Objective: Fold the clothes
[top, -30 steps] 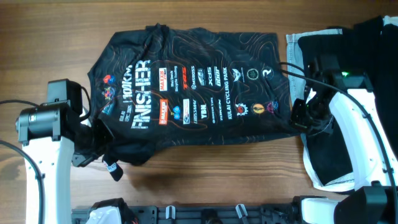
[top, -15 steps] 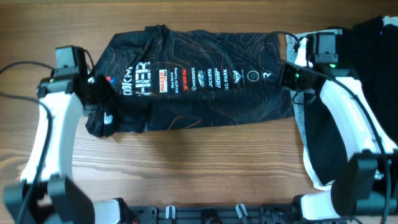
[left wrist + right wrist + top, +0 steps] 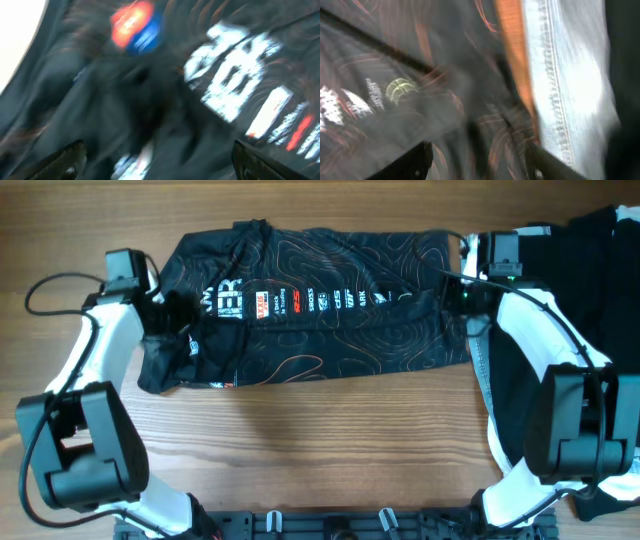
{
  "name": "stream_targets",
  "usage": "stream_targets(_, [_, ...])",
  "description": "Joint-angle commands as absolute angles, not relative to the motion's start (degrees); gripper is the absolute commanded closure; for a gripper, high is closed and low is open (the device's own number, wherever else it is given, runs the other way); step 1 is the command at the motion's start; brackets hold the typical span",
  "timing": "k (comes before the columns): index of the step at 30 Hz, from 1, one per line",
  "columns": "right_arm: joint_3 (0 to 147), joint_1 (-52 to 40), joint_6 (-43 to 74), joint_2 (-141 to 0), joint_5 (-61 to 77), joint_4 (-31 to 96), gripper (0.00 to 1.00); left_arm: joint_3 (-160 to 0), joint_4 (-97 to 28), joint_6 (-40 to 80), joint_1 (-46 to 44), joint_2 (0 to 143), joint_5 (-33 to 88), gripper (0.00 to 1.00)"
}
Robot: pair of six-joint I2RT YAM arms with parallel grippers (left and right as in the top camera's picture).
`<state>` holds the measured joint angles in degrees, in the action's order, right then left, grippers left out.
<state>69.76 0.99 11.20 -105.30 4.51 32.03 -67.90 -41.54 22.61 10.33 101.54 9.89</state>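
The clothes (image 3: 330, 330), a black jersey with small logos and orange contour lines, lie folded lengthwise across the far half of the table. My left gripper (image 3: 178, 313) sits over the jersey's left end. In the left wrist view its fingers (image 3: 65, 157) stand wide apart over blurred logo fabric (image 3: 235, 85), so this gripper (image 3: 157, 160) is open. My right gripper (image 3: 452, 292) is at the jersey's right end. In the right wrist view this gripper (image 3: 480, 162) is open, fingertips (image 3: 415, 160) apart, with jersey cloth (image 3: 395, 90) lying loose below.
A plain black garment (image 3: 530, 420) with a pale edge (image 3: 570, 85) lies at the right, under my right arm. A cable (image 3: 50, 280) loops at the far left. A dark rack (image 3: 330, 525) runs along the front edge of the wooden table (image 3: 320, 450).
Both arms carried the jersey's near edge away from the front and laid it over the far half. Both grippers went from shut on the fabric to open, letting it go.
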Motion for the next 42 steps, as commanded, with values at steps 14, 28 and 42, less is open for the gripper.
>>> stream_targets(14, [57.6,2.3,12.0,-105.5,4.1,36.0,0.93,-51.2,-39.1,23.0,12.3,99.9,2.6,0.64])
stream_targets(28, [57.6,2.3,16.7,-105.5,0.0,55.0,0.96,-51.0,-55.3,26.0,16.8,99.1,-0.5,0.96])
stream_targets(42, [67.2,2.3,16.4,-92.4,0.0,53.0,0.01,-65.0,-48.4,19.0,14.7,86.6,7.0,0.38])
